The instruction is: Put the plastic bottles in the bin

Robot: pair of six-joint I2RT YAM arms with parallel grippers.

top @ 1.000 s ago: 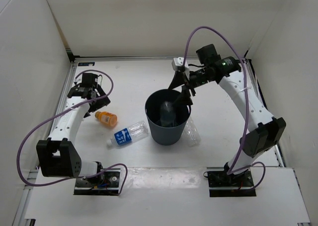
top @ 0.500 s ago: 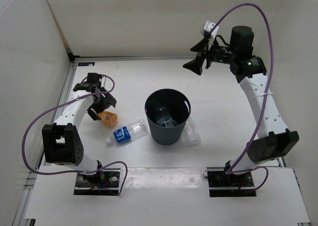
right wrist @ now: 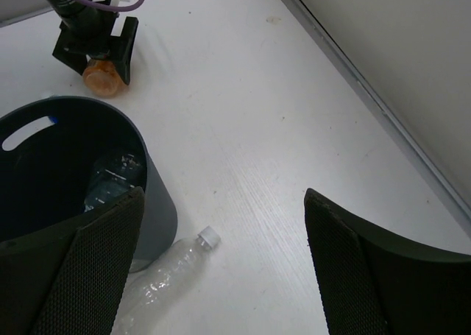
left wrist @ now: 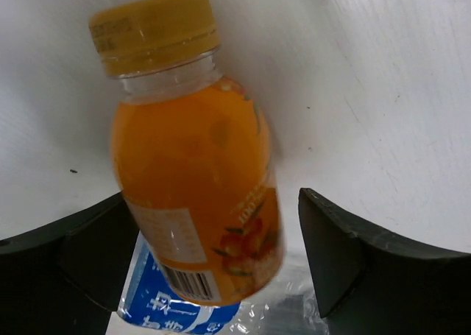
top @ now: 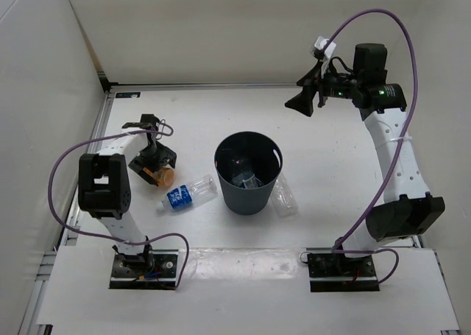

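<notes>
The dark grey-blue bin stands mid-table with a clear, dark-labelled bottle lying inside; that bottle also shows in the right wrist view. The short orange bottle lies left of the bin. My left gripper is open and straddles it, with a gap at one finger. In the left wrist view the orange bottle fills the space between the jaws of the left gripper. The blue-labelled bottle lies just beyond it. Another clear bottle lies against the bin's right side. My right gripper is open and empty, raised at the back right.
White walls enclose the table at the left, back and right. A metal rail runs along the left edge. The right wrist view shows the bin, the clear bottle with a white cap and the wall's base.
My right gripper has left the bin's mouth and risen to the back right, empty. My left gripper has moved toward the bin and down around the orange bottle.
</notes>
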